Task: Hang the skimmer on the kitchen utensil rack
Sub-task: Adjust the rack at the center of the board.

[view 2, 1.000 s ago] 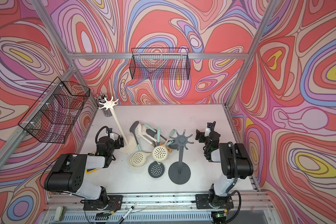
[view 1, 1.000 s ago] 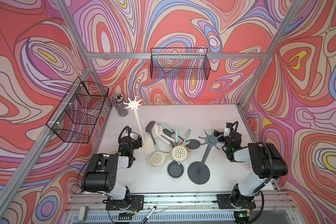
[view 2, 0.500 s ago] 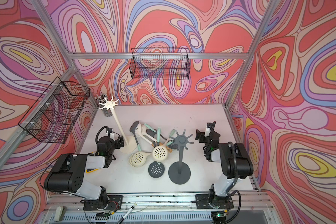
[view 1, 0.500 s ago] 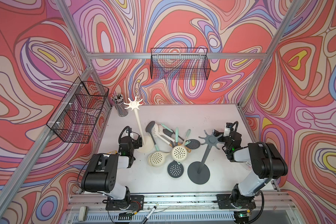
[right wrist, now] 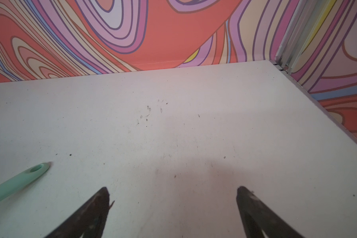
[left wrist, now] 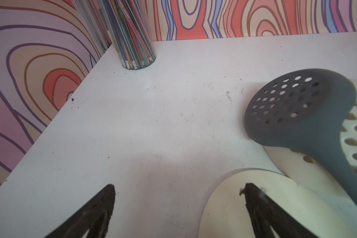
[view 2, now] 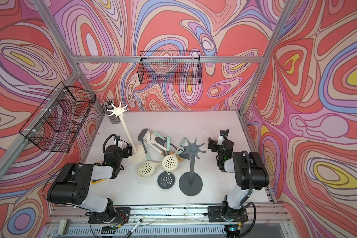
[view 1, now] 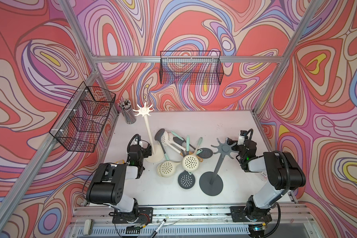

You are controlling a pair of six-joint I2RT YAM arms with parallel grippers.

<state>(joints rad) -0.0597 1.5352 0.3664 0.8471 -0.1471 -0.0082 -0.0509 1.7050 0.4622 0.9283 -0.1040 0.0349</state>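
Observation:
Several skimmers lie in a heap mid-table in both top views: cream heads [view 1: 190, 162] [view 1: 167, 168], a dark grey head [view 1: 185, 180], and mint and grey handles crossing. A cream utensil rack [view 1: 149, 131] stands left of the heap and a dark grey utensil rack [view 1: 217, 167] right of it; nothing hangs on either. My left gripper [left wrist: 177, 190] is open and empty, low beside the cream rack's base [left wrist: 225, 206], near a grey skimmer head [left wrist: 297, 103]. My right gripper [right wrist: 171, 191] is open over bare table, a mint handle tip [right wrist: 19, 181] off to one side.
A clear jar of pencils [view 1: 128, 114] stands at the back left corner. Black wire baskets hang on the left wall [view 1: 84, 119] and the back wall [view 1: 191, 68]. The table's right edge meets the frame post [right wrist: 284, 61].

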